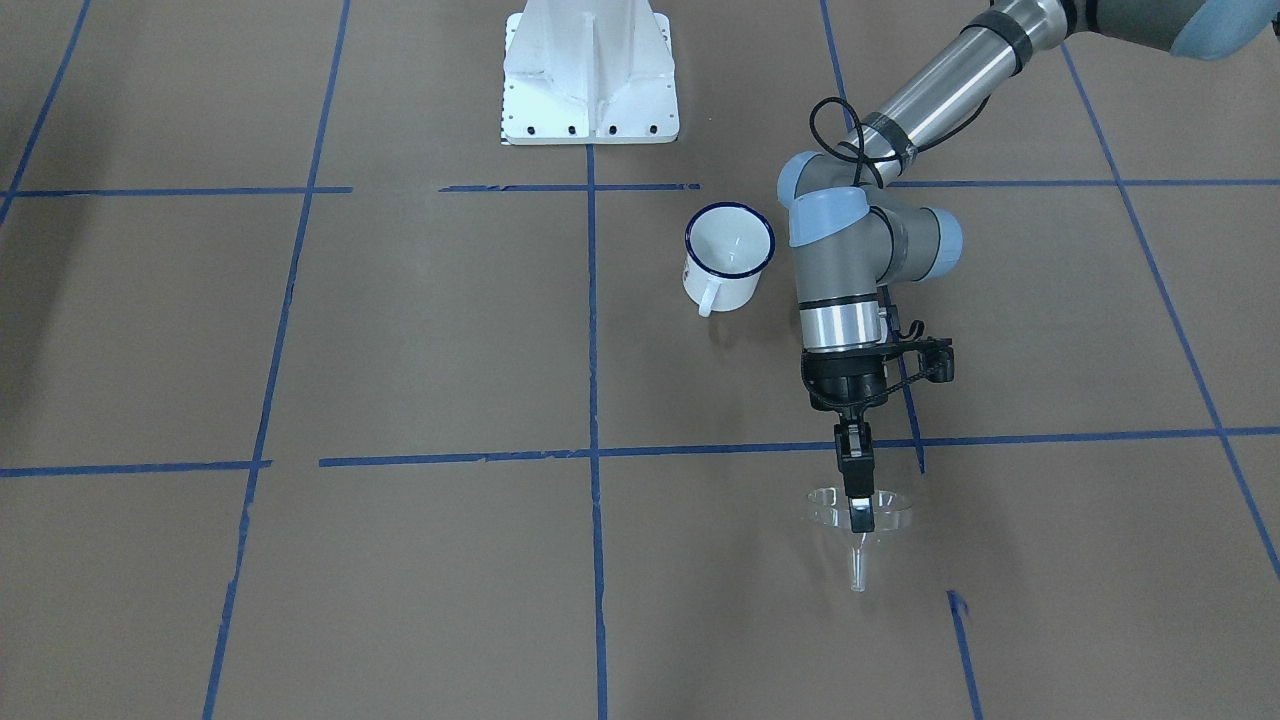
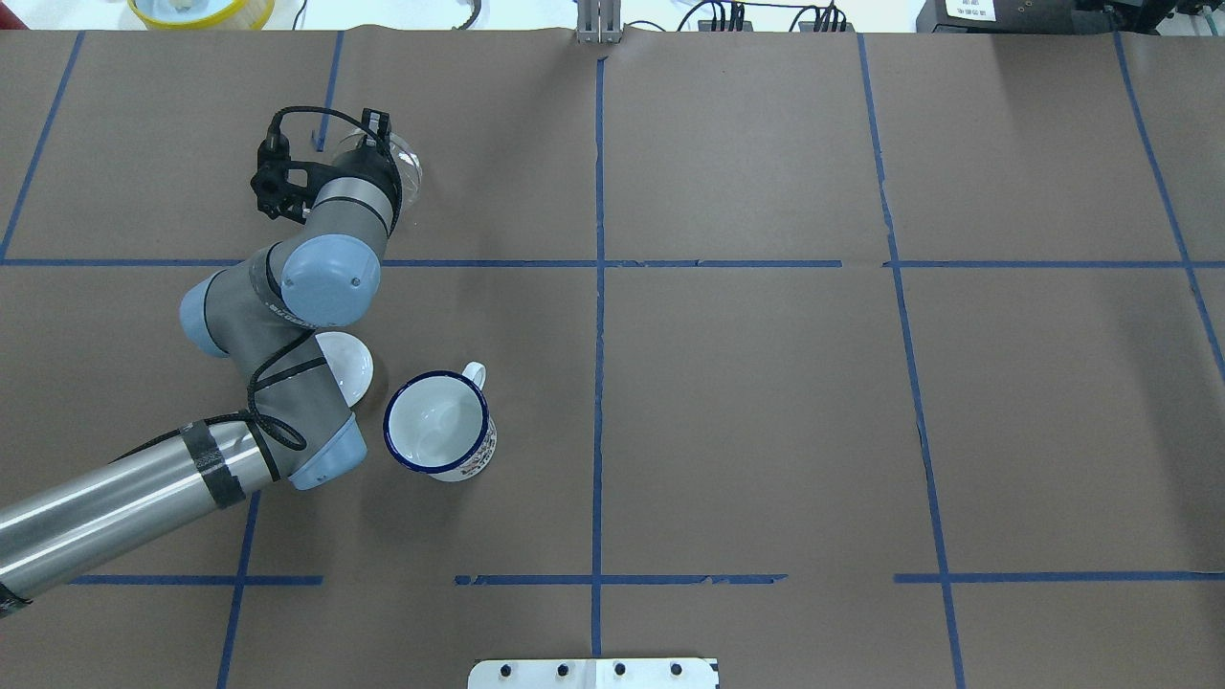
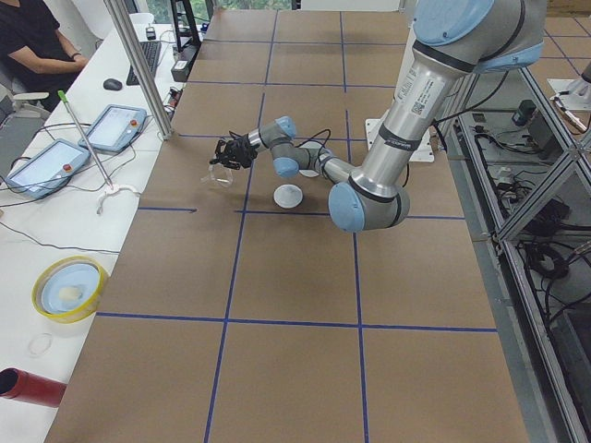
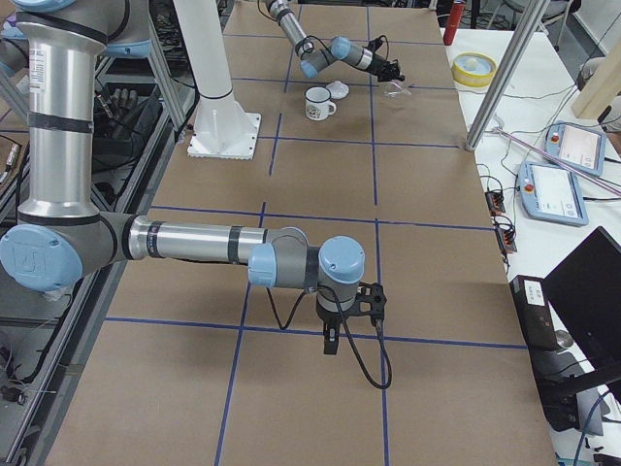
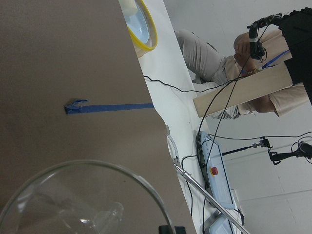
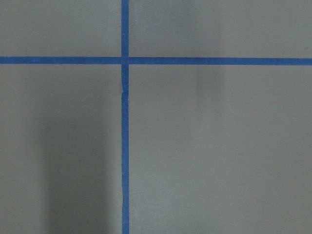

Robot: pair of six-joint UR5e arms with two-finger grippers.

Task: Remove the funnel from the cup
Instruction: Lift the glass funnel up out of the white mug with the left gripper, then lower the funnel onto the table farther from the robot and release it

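Exterior front-facing: shows the left gripper pointing mostly sideways, toward the operators, over the worktop, its fingers clamped together on the rim of the funnel. Holds the funnel tipped well over, thin spout aimed toward the operators' side; cannot tell whether the spout's tip touches. Puts the funnel well apart from the cup, across a blue tape line from it, on the operators' side. Shows the cup upright on the worktop, dark blue rim unbroken, white inside open to view, loop handle turned toward the operators. Stands just beside the left arm, near its wrist joints, not touching.

Overhead exterior: catches a round white lid partly under the left arm, near the cup with a narrow strip of paper between. Shows part of the funnel's bowl past the wrist, close to the worktop's far edge. Beyond that edge, a yellow-rimmed dish on the white bench.

Left wrist-mounted: looks into the clear bowl from close up, spout visible through it, one dark fingertip at the rim on the view's lower edge.

Exterior right: shows the right gripper hanging point-down well above the worktop near a tape crossing, far from cup and funnel. Its fingers are wide apart; right wrist-mounted shows only paper and tape.
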